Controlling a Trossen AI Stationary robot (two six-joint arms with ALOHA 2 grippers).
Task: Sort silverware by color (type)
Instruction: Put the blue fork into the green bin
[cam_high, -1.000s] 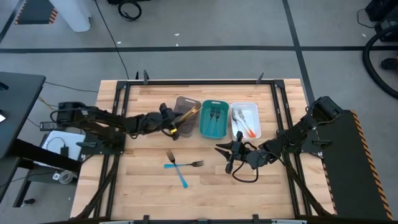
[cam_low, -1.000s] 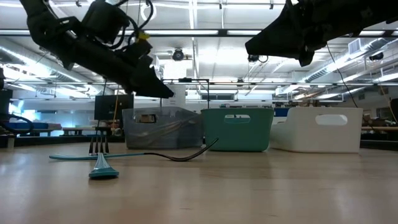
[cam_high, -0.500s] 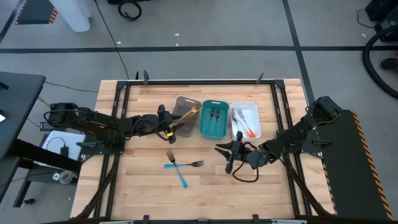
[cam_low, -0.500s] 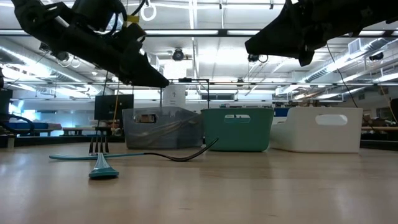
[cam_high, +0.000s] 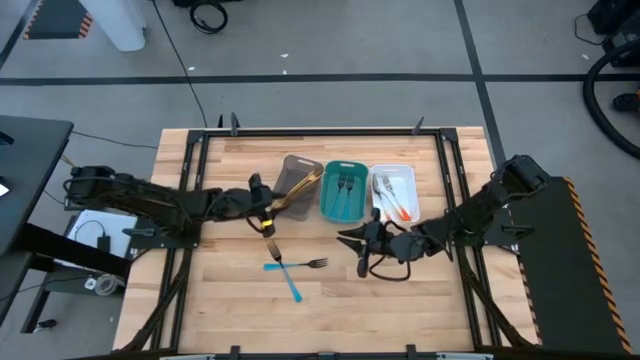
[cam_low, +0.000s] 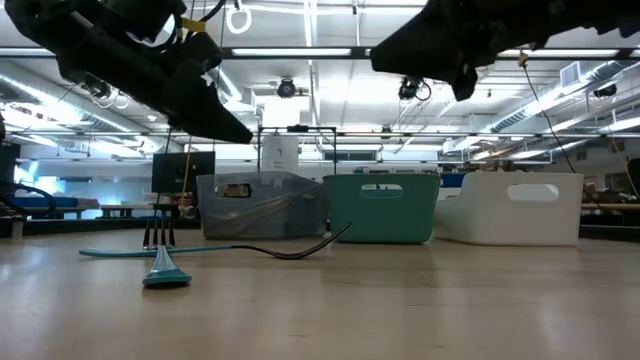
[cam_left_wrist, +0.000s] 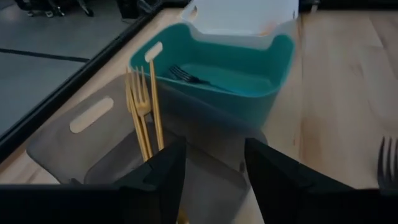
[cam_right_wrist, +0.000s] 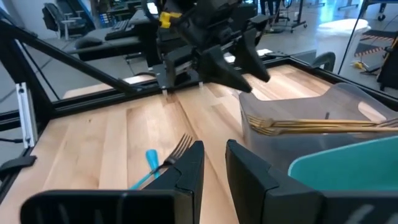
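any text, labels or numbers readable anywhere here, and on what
None can be read.
The grey-brown tray, teal tray and white tray show no lettering.
A white sign in the room behind is too blurred to read.

Robotics lab (framed workbench (cam_high: 240, 290), ceiling striplights (cam_low: 330, 52)).

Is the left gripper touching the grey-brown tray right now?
Apart. The low view shows the left gripper hanging well above the grey-brown tray, with open air between. The left wrist view agrees: its fingers stand open, holding nothing.
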